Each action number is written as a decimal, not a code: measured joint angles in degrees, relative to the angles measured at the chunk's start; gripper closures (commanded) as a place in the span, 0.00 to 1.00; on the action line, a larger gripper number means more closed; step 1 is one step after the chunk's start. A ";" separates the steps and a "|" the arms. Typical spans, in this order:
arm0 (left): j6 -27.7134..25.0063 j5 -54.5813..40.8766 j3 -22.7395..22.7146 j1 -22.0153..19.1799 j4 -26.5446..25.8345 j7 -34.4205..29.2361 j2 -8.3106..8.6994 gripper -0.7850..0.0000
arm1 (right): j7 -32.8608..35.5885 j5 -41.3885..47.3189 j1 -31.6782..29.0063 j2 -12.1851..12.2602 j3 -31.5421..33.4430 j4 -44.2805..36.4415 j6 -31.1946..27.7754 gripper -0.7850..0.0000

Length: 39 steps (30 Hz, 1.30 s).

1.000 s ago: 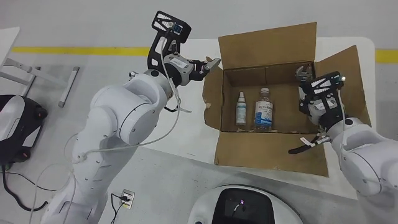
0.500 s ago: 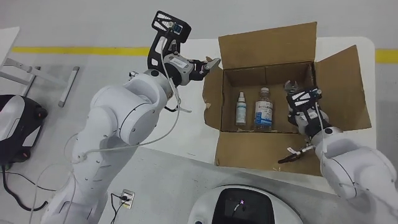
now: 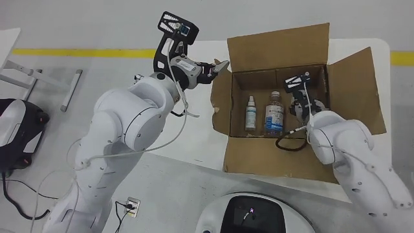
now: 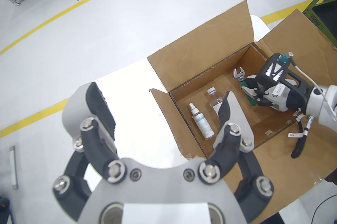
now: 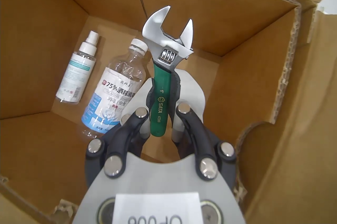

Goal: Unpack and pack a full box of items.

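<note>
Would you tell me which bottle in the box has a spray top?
The slimmer spray bottle, farther from the wrench; the wider bottle has a plain cap.

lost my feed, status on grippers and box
Right gripper shut on wrench, over box. Left gripper open, outside it. Spray bottle, larger bottle lying inside, not blocking.

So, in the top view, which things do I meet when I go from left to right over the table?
First the left gripper, jaws open → spray bottle → clear bottle → right gripper, jaws shut on the wrench → box's right flap.
</note>
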 measured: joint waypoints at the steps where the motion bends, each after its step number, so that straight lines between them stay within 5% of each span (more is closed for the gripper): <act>1: 0.00 0.00 0.00 0.00 0.00 0.00 0.00 0.00 | 0.09 -0.25 0.51 -0.39 -0.52 0.89 0.89 0.87; 6: 0.00 0.00 0.00 0.00 0.00 0.00 0.00 0.00 | 0.65 -1.76 1.78 -1.64 -2.17 3.05 2.71 0.61; 7: 0.00 0.00 0.00 0.00 0.00 0.00 0.00 0.00 | 0.80 -1.96 1.88 -1.86 -2.32 3.49 2.93 0.52; 9: 0.00 0.00 0.00 0.00 0.00 0.00 0.00 0.00 | 1.05 -2.30 1.96 -2.16 -2.42 4.15 3.14 0.15; 12: 0.00 0.00 0.00 0.00 0.00 0.00 0.00 0.00 | 1.18 -3.04 1.98 -2.56 -2.31 4.67 3.54 0.07; 17: 0.00 0.00 0.00 0.00 0.00 0.00 0.00 0.00 | -0.16 -3.50 0.73 -2.87 -1.11 2.46 3.43 0.23; 21: 0.00 0.00 0.00 0.00 0.00 0.00 0.00 0.00 | -3.23 -3.90 -2.14 -2.38 1.56 -2.13 1.88 0.73; 22: 0.00 0.00 0.00 0.00 0.00 0.00 0.00 0.00 | -4.52 -3.49 -3.41 -2.13 2.81 -4.23 1.14 1.00; 31: 0.00 0.00 0.00 0.00 0.00 0.00 0.00 0.00 | -17.07 1.62 -17.61 0.83 18.12 -20.92 -9.56 1.00; 39: 0.00 0.00 0.00 0.00 0.00 0.00 0.00 0.00 | -24.18 6.50 -27.83 2.46 32.08 -26.81 -16.84 1.00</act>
